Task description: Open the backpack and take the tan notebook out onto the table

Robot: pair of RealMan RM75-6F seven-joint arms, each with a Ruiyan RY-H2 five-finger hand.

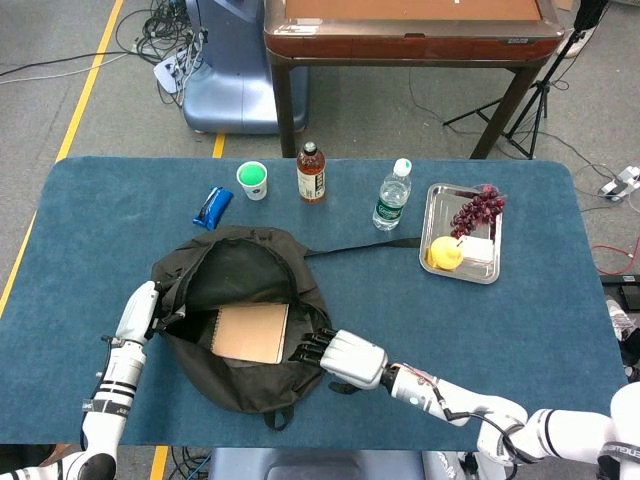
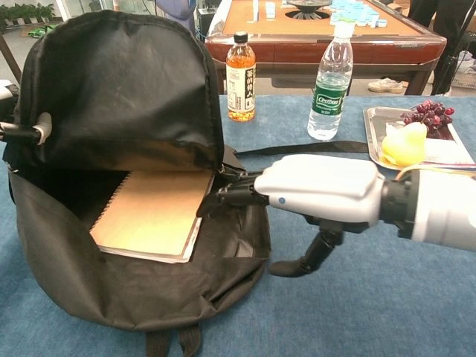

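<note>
The black backpack (image 1: 240, 270) (image 2: 119, 97) lies open on the blue table, its flap held up. My left hand (image 1: 138, 308) grips the bag's left rim; only a bit of that hand (image 2: 22, 132) shows at the chest view's left edge. The tan spiral notebook (image 1: 252, 333) (image 2: 152, 212) lies inside the opening. My right hand (image 1: 345, 357) (image 2: 312, 192) reaches in over the bag's right rim, fingers (image 2: 227, 199) spread at the notebook's right edge and holding nothing. Whether they touch the notebook I cannot tell.
Behind the bag stand a tea bottle (image 1: 311, 174), a water bottle (image 1: 392, 195) and a green cup (image 1: 252, 180); a blue packet (image 1: 212, 206) lies at the back left. A metal tray (image 1: 436, 200) with grapes and a yellow fruit sits right. A bag strap (image 1: 365, 245) trails right.
</note>
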